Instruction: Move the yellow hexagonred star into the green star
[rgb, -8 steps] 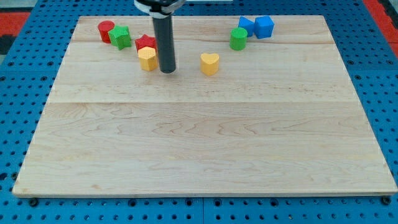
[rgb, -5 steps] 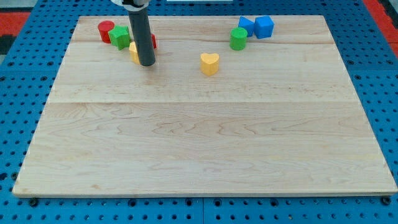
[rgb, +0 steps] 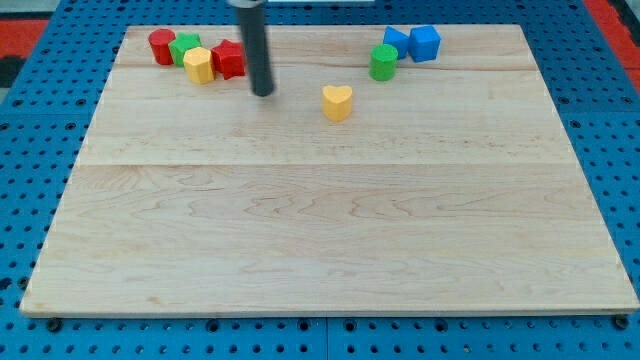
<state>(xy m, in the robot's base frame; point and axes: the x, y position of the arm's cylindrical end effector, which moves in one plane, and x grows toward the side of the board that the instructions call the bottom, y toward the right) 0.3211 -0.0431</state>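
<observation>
Yellow hexagon block (rgb: 198, 66), red star block (rgb: 229, 59), green star block (rgb: 184, 47) touching, just left of my tip (rgb: 263, 93); bare rod end effector holds nothing.

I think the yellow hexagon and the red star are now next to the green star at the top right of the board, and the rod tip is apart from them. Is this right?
Not quite: the camera view shows the yellow hexagon, red star and green star at the view's top left, not top right. My tip is indeed apart from them.

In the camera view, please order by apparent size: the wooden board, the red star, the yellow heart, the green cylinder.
1. wooden board, by far the largest.
2. red star.
3. yellow heart and green cylinder: these look about alike, so I do not rank them.
</observation>
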